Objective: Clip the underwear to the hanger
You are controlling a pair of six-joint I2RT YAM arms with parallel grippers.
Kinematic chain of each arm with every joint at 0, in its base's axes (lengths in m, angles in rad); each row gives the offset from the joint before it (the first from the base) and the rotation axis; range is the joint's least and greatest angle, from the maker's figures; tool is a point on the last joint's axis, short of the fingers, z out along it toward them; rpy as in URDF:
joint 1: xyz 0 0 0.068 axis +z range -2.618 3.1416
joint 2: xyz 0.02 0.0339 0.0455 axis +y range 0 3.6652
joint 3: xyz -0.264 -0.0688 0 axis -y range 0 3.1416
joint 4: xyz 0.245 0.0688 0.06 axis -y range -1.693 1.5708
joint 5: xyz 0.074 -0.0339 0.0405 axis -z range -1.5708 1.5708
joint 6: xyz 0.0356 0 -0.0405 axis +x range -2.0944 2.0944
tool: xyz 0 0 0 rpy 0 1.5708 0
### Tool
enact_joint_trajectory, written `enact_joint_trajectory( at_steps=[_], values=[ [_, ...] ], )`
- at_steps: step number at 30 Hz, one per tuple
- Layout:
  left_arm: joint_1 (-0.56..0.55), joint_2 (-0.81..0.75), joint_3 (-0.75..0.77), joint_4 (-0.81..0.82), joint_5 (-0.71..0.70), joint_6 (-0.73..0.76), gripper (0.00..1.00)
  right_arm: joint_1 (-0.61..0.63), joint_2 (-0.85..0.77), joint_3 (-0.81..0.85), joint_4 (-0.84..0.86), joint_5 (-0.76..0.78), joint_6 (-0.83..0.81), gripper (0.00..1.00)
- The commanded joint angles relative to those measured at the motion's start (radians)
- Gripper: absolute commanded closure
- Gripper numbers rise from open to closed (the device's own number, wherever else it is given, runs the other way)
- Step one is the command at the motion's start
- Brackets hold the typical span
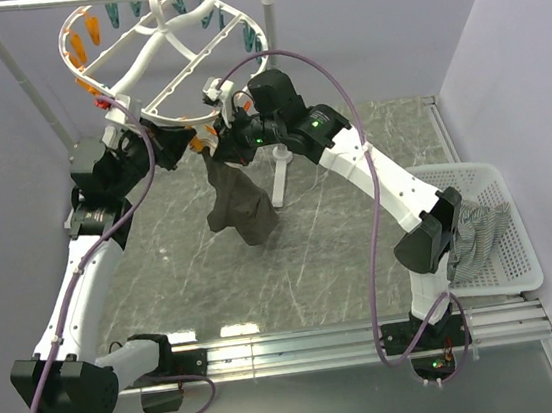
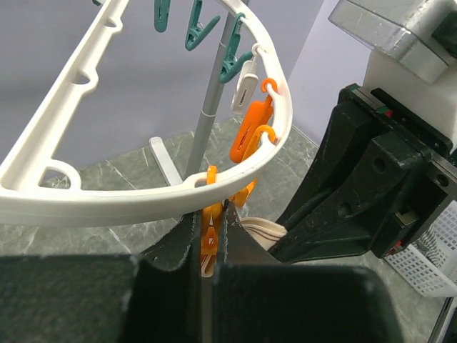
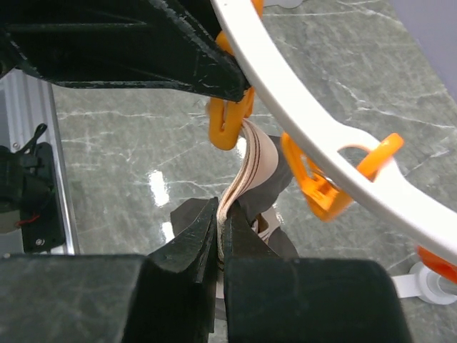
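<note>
So your right gripper (image 3: 221, 218) is clamped tight on the tan waistband (image 3: 250, 153) of the underwear (image 1: 241, 206). The rest of the dark cloth hangs down under the near rim of the hanger (image 2: 107, 204). Your left gripper (image 2: 209, 214) is squeezed onto an orange clothespin (image 3: 227, 125) on that rim, and the waistband runs right up to that pin.

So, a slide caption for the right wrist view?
Right hand pinches the beige waistband of dark olive underwear below an orange clothespin on the white plastic hanger.
</note>
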Motion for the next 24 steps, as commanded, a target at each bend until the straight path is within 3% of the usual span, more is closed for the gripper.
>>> enact_joint_trajectory(
  at_steps=[1,13,24],
  values=[
    [-0.001,-0.029,-0.014,0.004,0.066,0.041,1.0,-0.008,0.005,0.061,0.012,-0.051,0.007,1.0],
    [-0.001,-0.069,-0.057,0.091,0.137,0.019,1.0,-0.025,0.034,0.075,-0.004,-0.108,-0.004,1.0],
    [0.0,-0.049,-0.037,0.046,0.119,0.051,1.0,-0.038,0.034,0.124,0.001,-0.166,-0.033,1.0]
  ],
)
